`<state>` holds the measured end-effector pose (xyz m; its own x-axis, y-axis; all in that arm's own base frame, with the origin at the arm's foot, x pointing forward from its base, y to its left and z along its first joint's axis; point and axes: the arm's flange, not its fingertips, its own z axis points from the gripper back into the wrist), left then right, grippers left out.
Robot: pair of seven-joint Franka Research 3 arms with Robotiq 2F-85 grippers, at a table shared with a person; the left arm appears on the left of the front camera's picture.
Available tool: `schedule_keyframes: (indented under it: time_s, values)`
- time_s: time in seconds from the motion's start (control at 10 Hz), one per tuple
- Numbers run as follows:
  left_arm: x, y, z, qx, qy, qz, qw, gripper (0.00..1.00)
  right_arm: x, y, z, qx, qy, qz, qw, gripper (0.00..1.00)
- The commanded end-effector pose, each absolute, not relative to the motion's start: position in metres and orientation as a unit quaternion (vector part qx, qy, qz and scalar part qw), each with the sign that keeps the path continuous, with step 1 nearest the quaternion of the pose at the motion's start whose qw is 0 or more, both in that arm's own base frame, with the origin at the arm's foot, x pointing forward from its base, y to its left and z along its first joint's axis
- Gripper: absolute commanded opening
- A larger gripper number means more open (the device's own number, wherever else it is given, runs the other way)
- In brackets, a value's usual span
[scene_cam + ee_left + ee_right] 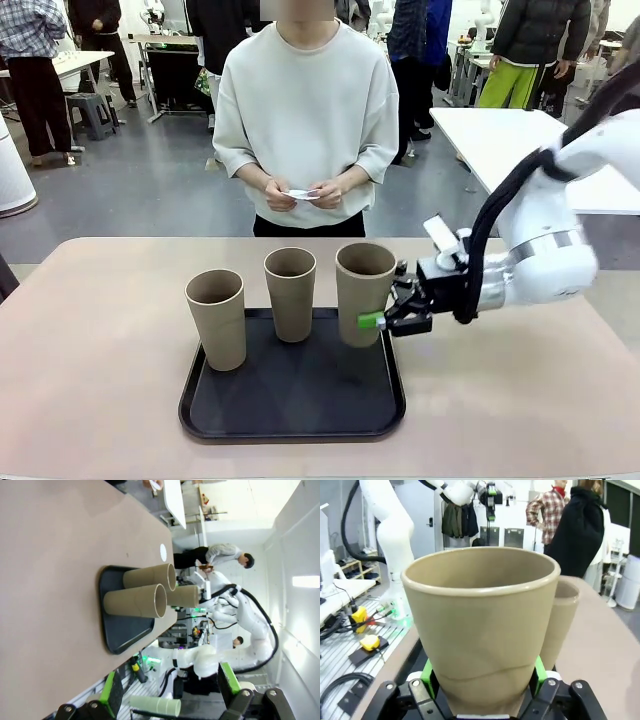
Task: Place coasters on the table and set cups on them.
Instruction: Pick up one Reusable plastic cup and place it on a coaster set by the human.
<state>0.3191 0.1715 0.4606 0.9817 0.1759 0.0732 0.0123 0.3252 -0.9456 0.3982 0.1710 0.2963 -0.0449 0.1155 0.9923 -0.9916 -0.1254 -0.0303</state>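
Front view | our right gripper [375, 320] clamps the right-hand cup [364, 285] at the black tray [290, 425] | other cups [290, 293] stand there | left gripper [169, 680] wide, empty | coasters [303, 194] in the person's hands [330, 196] | one coaster already on the table, we judge

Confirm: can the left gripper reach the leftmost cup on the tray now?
Probably yes. The left gripper is open and faces the leftmost cup across the table, with nothing between them; the right gripper is shut on the rightmost cup.
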Motion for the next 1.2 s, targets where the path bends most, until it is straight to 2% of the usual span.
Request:
schedule_keyframes:
  time_s: [0.0,0.2,0.4,0.5,0.8,0.9,1.1]
  values:
    - [0.318,0.172,0.463,-0.583,-0.085,0.048,0.806,1.0,0.373,0.159,0.362,0.488,-0.443,0.569,0.492,0.16]
    - [0.318,0.172,0.463,-0.583,-0.085,0.048,0.806,1.0,0.37,0.154,0.393,0.476,-0.443,0.559,0.514,0.16]
    - [0.318,0.172,0.463,-0.583,-0.085,0.048,0.806,1.0,0.377,0.149,0.396,0.461,-0.44,0.541,0.548,0.16]
    - [0.318,0.172,0.463,-0.583,-0.085,0.048,0.806,1.0,0.375,0.154,0.401,0.474,-0.454,0.56,0.506,0.16]
    - [0.318,0.172,0.463,-0.583,-0.085,0.048,0.806,1.0,0.375,0.154,0.401,0.474,-0.454,0.56,0.506,0.16]
    - [0.318,0.172,0.463,-0.583,-0.085,0.048,0.806,1.0,0.375,0.152,0.404,0.471,-0.45,0.556,0.517,0.83]
    - [0.318,0.172,0.463,-0.583,-0.085,0.048,0.806,1.0,0.437,0.106,0.423,0.458,-0.493,0.503,0.543,0.83]
